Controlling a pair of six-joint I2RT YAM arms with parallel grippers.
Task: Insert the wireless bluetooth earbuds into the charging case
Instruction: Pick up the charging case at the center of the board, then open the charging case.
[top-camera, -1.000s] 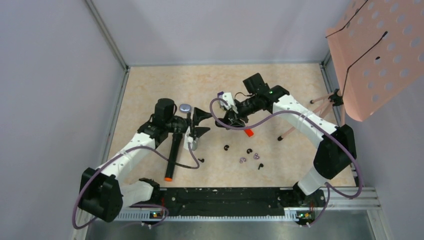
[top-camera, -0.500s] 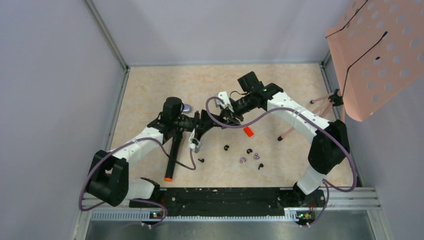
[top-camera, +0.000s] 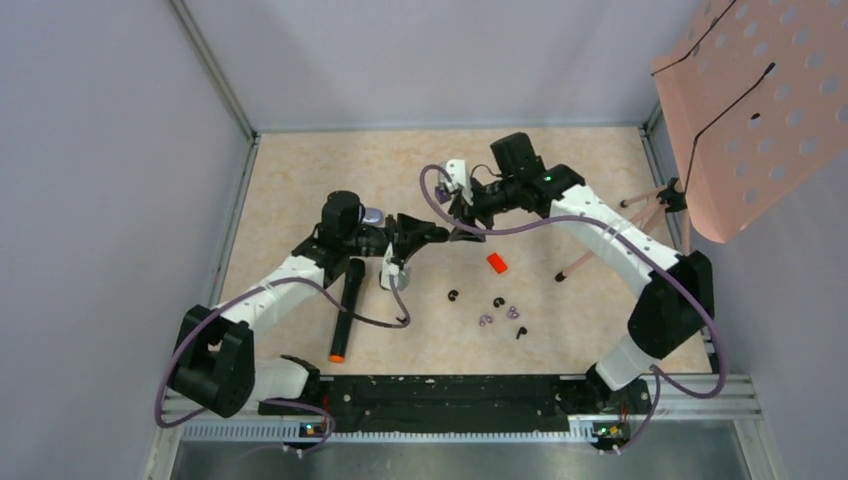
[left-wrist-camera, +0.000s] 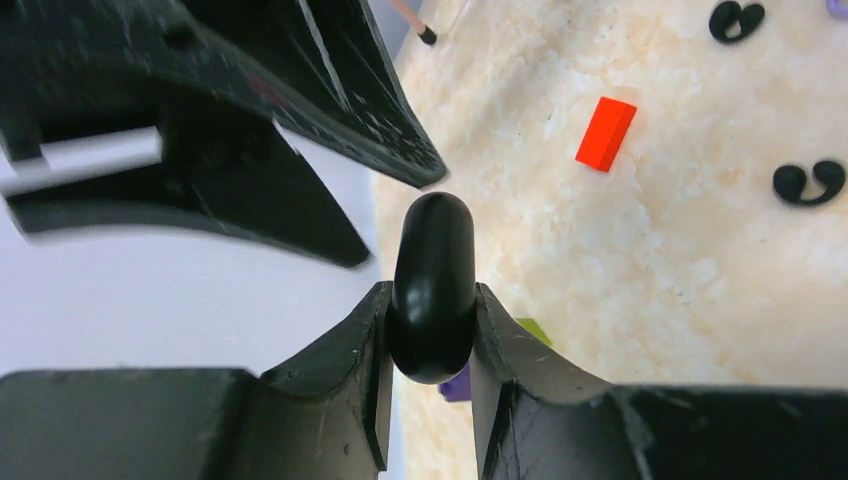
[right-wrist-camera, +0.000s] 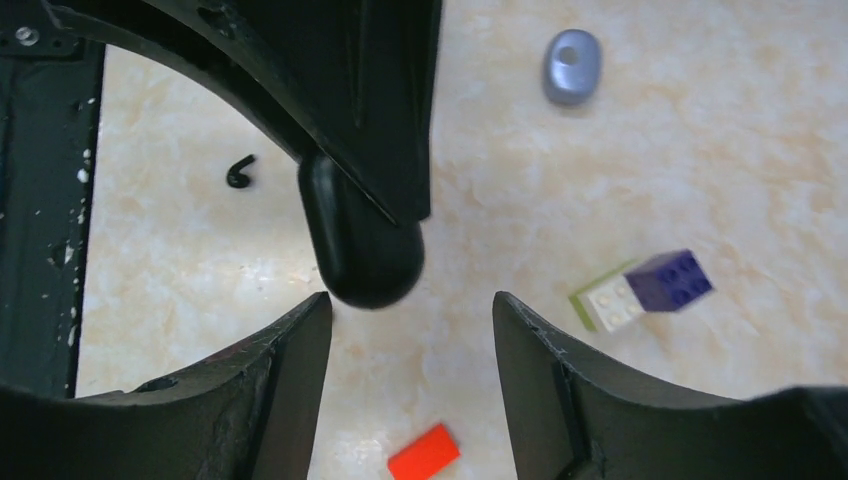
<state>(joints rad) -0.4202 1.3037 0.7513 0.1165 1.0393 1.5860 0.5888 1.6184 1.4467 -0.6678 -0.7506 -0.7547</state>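
The left gripper is clamped on a smooth black rounded plastic charging case. In the top view it is held off the table to the left of a small red rectangular block. The right gripper hangs with its fingers spread apart, the case's rounded end just ahead of them. The tiny black curled earbuds lie loose on the near side of the red block, beside two pale purple rings.

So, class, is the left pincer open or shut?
Shut: the left pincer clamps a black case, fingers touching both its sides.
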